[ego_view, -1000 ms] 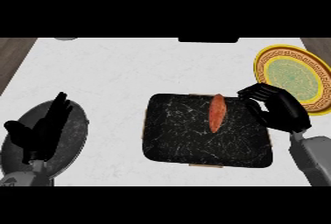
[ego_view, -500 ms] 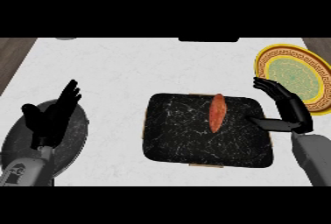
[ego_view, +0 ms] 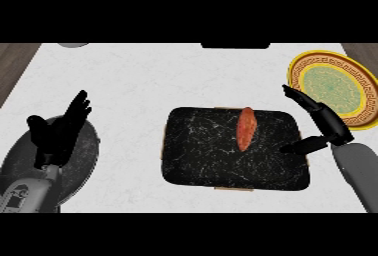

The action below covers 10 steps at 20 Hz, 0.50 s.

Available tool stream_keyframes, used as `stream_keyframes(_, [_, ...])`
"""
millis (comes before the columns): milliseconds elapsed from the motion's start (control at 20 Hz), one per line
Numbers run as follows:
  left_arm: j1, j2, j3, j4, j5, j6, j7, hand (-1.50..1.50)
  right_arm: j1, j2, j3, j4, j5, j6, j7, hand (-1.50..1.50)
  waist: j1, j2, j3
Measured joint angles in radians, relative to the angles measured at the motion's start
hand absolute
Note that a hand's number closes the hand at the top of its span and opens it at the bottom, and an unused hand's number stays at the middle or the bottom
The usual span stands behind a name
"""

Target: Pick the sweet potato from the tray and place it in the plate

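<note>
Left hand [ego_view: 59,131] rested open, fingers up, near-left over a grey disc [ego_view: 83,150]. Right hand [ego_view: 319,125] hung open, fingers apart, at the black tray's [ego_view: 221,170] right edge, likely poised to grasp. Sweet potato [ego_view: 246,128] lay on the tray's far part. Plate [ego_view: 334,90] waited far right on the surface [ego_view: 170,75].

A white marbled table [ego_view: 170,80] filled the view, with brown wood strips showing at its upper left and upper right corners. A dark grey round plate [ego_view: 85,150] lay near the table's lower left. A black object [ego_view: 235,46] and a small grey one [ego_view: 72,45] sat at the far edge.
</note>
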Motion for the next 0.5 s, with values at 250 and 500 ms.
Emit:
stream_keyframes(250, [0.002,-0.016,0.020,0.022,-0.016,-0.013,-0.012,0.00,-0.005,-0.014,0.025,-0.084,0.065,0.027,0.108,-1.50,-0.008,-0.003,-0.001])
stream_keyframes(500, [0.016,-0.029,0.019,-0.034,-0.026,-0.007,0.028,0.00,-0.028,-0.019,0.068,-0.144,0.132,0.067,0.245,-1.50,-0.008,-0.005,-0.001])
